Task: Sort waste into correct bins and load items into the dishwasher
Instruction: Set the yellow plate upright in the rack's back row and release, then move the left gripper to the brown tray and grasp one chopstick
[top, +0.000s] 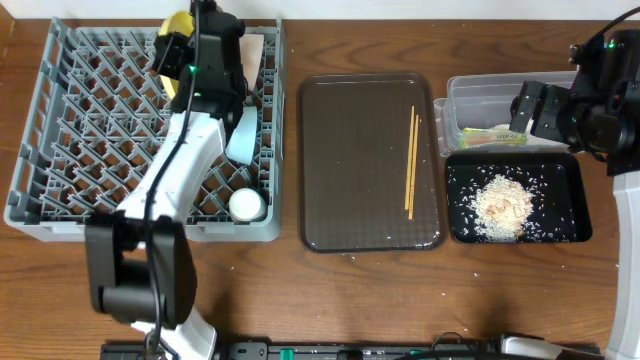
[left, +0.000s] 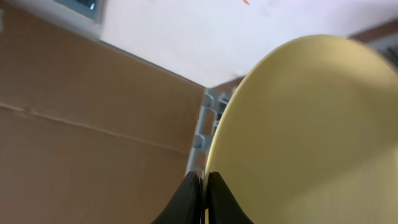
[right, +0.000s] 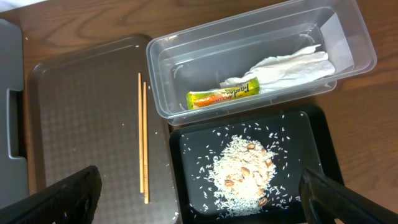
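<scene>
Wooden counter (top: 300, 300): chopsticks (top: 411, 165) lie on the brown tray (top: 350, 200). My right pincer (right: 199, 196) gapes wide above rice scraps (top: 503, 205) in the black tray (top: 562, 185); beyond, the clear tub (top: 470, 92) holds wrapper (right: 222, 95) and napkin (right: 292, 65). Farthest, my left pincer (left: 203, 193) pinches the yellow plate (left: 298, 137), seemingly at the far edge of the dish rack (top: 80, 120).

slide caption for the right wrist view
Snack wrapper and napkin in the clear tub, rice scraps on the black tray, chopsticks on the brown tray.

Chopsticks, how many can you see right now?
2. Both chopsticks lie side by side on the dark brown tray, near its right edge in the overhead view. The left arm covers part of the dish rack, so more could be hidden there.
</scene>
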